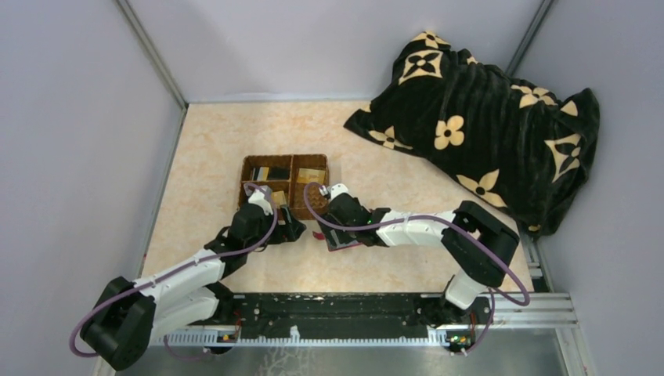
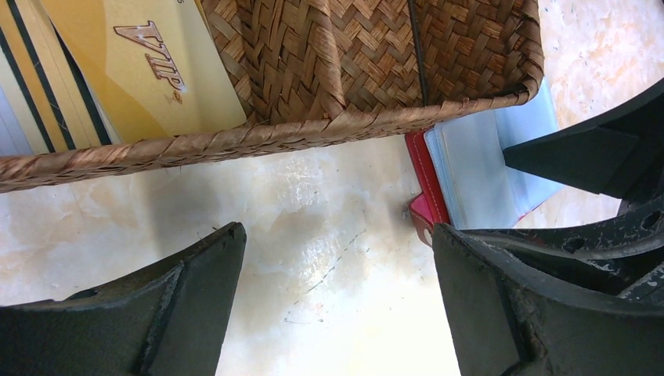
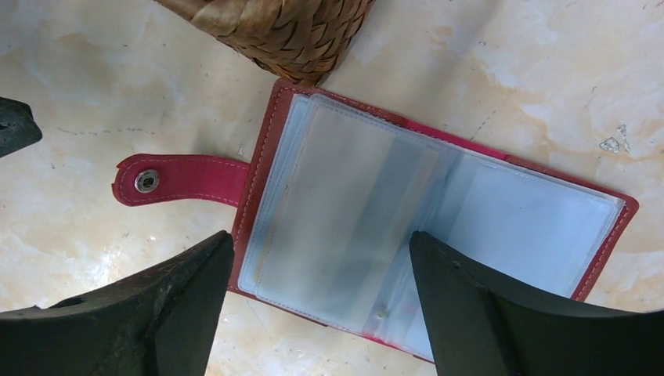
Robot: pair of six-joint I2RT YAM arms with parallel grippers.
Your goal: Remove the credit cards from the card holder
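- The card holder (image 3: 423, 227) is lying open and face up on the desk (image 3: 78, 70), just beside the basket's (image 2: 313, 133) near right corner. Its snap tab (image 3: 176, 180) is sticking out unfastened.
- The right end effector (image 3: 319, 243) is hovering directly over the holder, released, jaws wide, grasping nothing. One finger is sitting over the tab-side edge, the other over the middle of the clear pockets (image 3: 352, 196).
- The left end effector (image 2: 337, 229) is hanging released over bare desk just near of the basket, grasping nothing. The holder is lying just to its right.
- An orange-yellow card (image 2: 149, 70) and a striped card (image 2: 31, 102) are resting inside a basket compartment.
- No coloured card is showing through the top pockets; the deeper sleeves cannot be read.
- Judgement: the task is looking nearly or fully done, with a check of the remaining sleeves as the step in hand.
- To do it well: the left end effector should be pinning the tab-side cover flat. The right should be pinching only a card's edge, not the film, and pulling straight along the sleeve.
- Risk, as judged: the light holder may be lifting or sliding with the card.
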